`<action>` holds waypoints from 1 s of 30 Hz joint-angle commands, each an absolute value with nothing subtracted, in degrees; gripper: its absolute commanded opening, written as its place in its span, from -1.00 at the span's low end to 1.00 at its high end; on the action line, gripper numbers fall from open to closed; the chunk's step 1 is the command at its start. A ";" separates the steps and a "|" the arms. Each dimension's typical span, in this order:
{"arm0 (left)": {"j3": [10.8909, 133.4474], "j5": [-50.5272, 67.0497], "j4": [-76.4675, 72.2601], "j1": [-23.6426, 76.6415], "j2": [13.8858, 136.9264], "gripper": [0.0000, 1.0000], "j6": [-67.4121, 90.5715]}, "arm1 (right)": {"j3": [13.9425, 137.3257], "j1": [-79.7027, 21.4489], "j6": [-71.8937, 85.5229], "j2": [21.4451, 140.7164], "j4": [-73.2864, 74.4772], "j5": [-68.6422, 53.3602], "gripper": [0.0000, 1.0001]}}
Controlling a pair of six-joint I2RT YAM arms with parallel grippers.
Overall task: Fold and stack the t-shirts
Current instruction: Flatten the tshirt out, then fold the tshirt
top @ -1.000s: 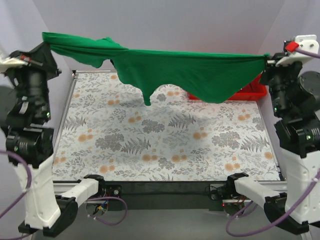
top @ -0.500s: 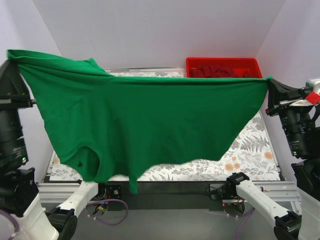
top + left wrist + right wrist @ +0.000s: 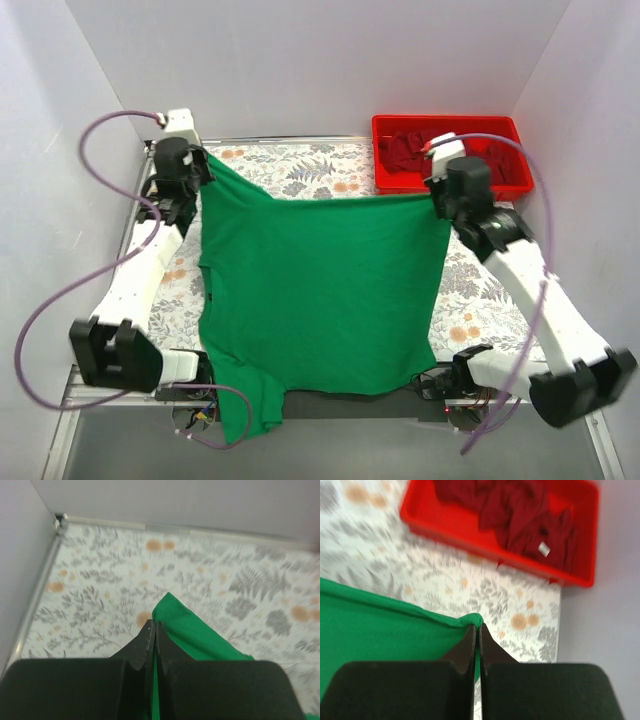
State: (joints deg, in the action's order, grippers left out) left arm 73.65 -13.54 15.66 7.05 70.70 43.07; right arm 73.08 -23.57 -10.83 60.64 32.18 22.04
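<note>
Most of table (image 3: 300, 165) under green t-shirt (image 3: 320, 290)

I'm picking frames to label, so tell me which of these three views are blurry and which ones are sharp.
Top view: sharp and evenly lit, the green shirt crisp. Left wrist view: slightly soft, the table print hazy, the left gripper only a dark shape. Right wrist view: the blurriest, with the red bin and the table print smeared; the right gripper is dark too.

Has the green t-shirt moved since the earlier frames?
Yes. The green t-shirt has come down but is still held in mid-air, now nearer than the red bin it partly hid.
</note>
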 commanded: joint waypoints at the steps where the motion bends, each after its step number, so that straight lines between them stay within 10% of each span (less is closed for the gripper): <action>1: 69.09 -11.44 3.44 6.42 74.86 -1.00 40.35 | 67.25 -22.06 -11.51 68.26 23.32 27.52 -0.97; 16: 70.75 -6.50 -5.19 5.80 99.22 -1.00 40.87 | 63.46 -13.10 -15.29 93.06 1.67 21.62 -0.97; 30: 67.95 -5.01 4.30 5.62 92.21 -1.00 46.67 | 60.57 -12.39 -12.84 90.53 1.67 18.89 -0.97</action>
State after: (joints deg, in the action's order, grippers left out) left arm 69.12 -5.06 1.72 6.09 98.63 44.95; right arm 61.91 -12.71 -14.50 94.06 4.43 19.07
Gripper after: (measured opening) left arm 0.014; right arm 0.012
